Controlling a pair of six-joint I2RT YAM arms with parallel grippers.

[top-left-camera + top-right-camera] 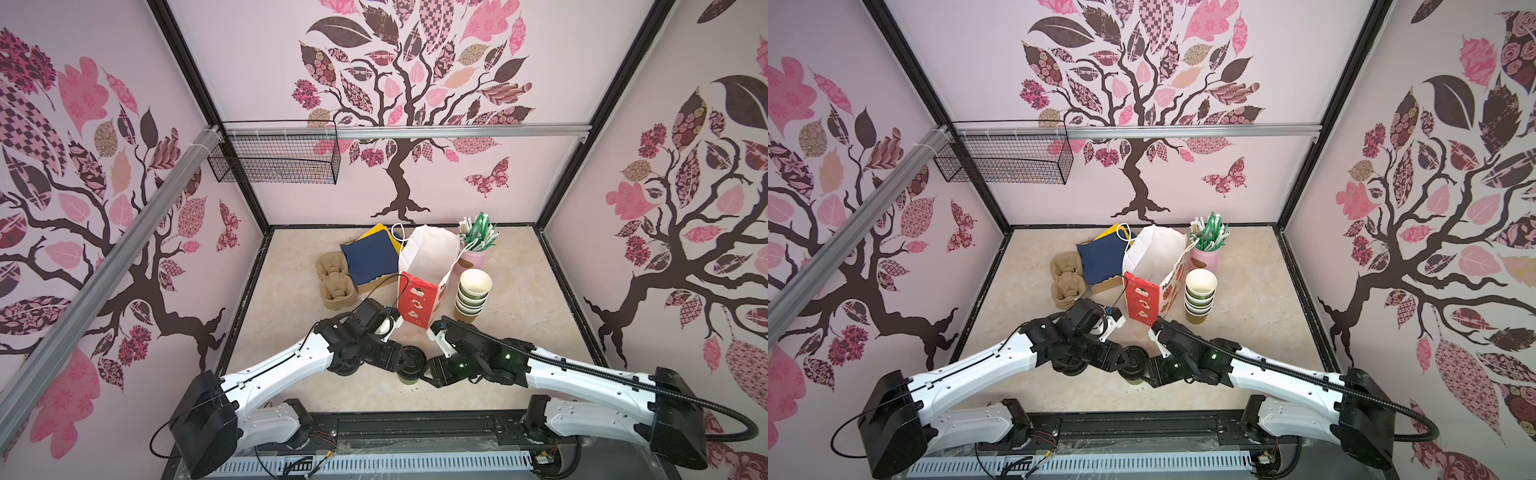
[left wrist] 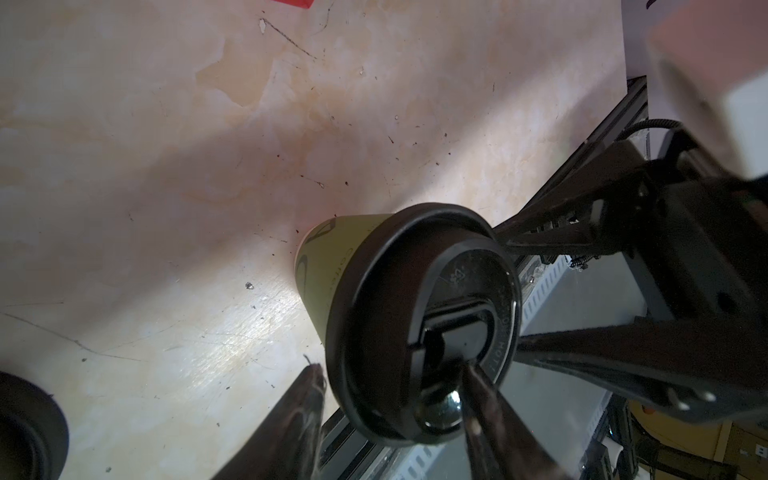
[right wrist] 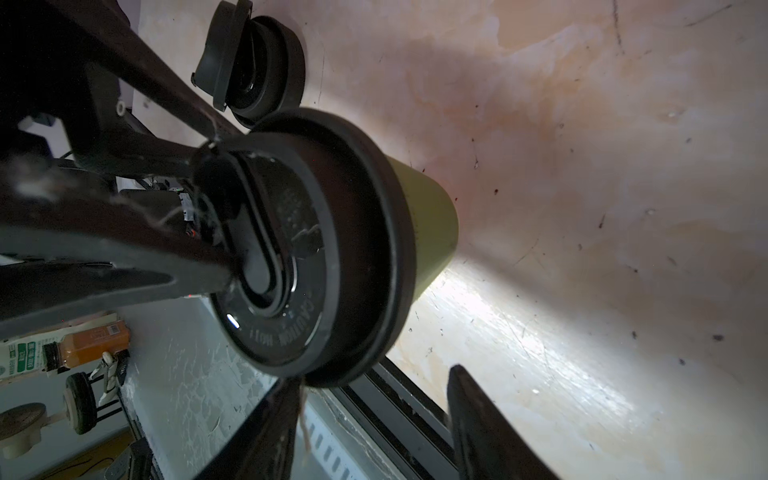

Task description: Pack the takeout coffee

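Observation:
One takeout coffee [image 1: 412,360] stands upright near the table's front edge, its body greenish under a black sip lid [image 2: 415,311]. My left gripper [image 1: 404,360] is on its left, open. In the left wrist view, one of the left gripper's [image 2: 395,374] fingers lies across the lid top and the other sits outside the rim. My right gripper [image 1: 426,374] is on the cup's right, open. In the right wrist view, one right gripper [image 3: 378,374] fingertip touches the lid rim [image 3: 332,249] and the other stands apart. A second black lid [image 3: 257,66] with its tab raised sits to the left of the left fingers; what is under it is hidden.
An open white and red paper bag [image 1: 424,270] stands behind the grippers. A stack of lidless cups [image 1: 471,295] and a pink holder of straws [image 1: 476,245] are to its right. Cardboard cup carriers [image 1: 334,282] and navy and yellow sheets [image 1: 370,255] lie to its left. A wire basket [image 1: 274,158] hangs on the back wall.

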